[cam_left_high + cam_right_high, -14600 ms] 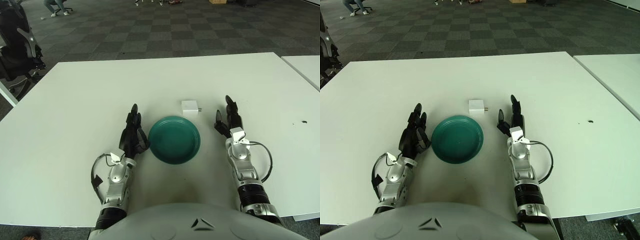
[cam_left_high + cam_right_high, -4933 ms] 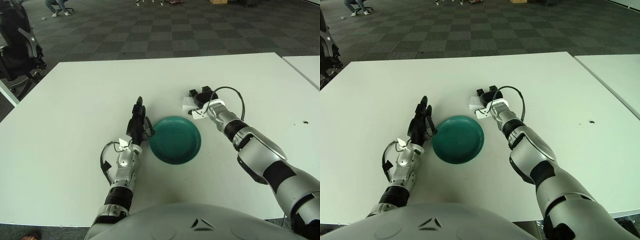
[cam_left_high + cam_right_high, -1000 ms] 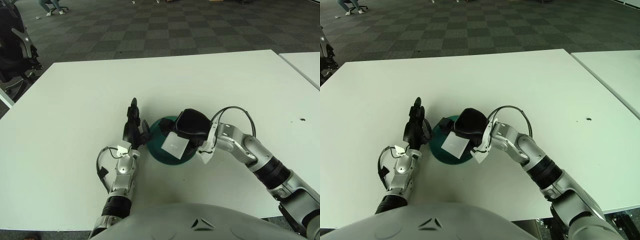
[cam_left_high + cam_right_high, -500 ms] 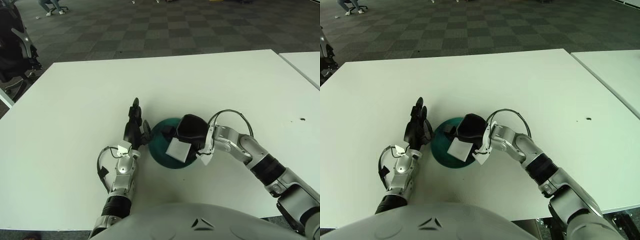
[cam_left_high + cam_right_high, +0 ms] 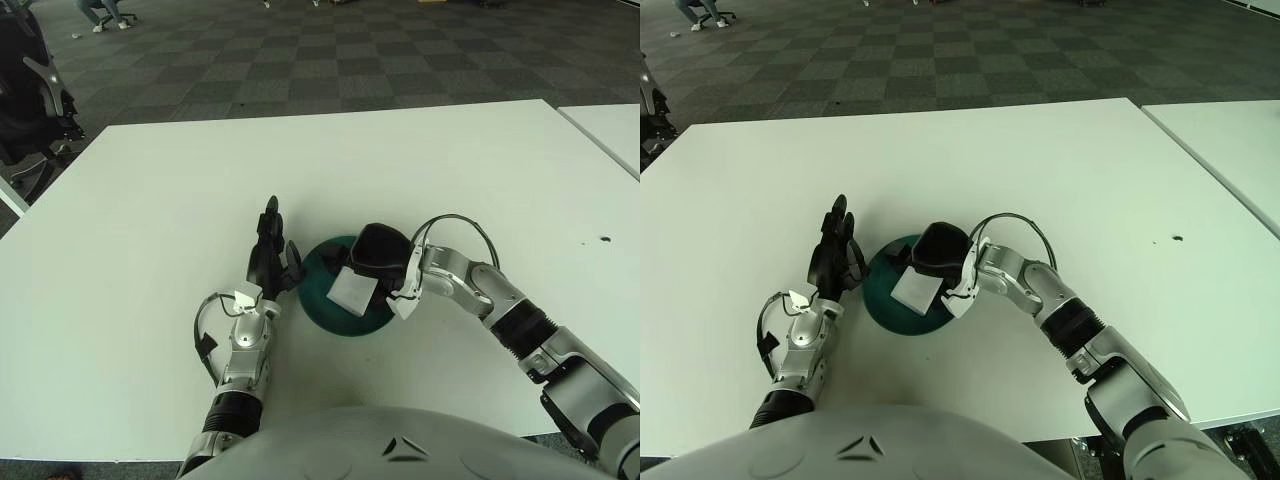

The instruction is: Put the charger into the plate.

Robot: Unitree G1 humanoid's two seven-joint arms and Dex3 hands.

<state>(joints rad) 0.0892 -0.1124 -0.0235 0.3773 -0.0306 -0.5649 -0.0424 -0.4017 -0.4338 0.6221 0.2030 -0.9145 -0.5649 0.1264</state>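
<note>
1. Gripping the white charger (image 5: 352, 289), the right hand (image 5: 378, 258) has its dark fingers curled over the block's upper side.
2. Charger position: over the green plate (image 5: 322, 297), tilted, its lower edge at or just above the plate surface; contact with the plate cannot be confirmed.
3. Plate position: on the white table (image 5: 150, 200), between the two hands.
4. Right forearm: reaches in from the lower right; a black cable loops above the wrist.
5. The left hand (image 5: 270, 262) shows just left of the plate rim, fingers extended upward and relaxed, holding nothing.
6. Background: checkered carpet floor (image 5: 300, 60) beyond the table.
</note>
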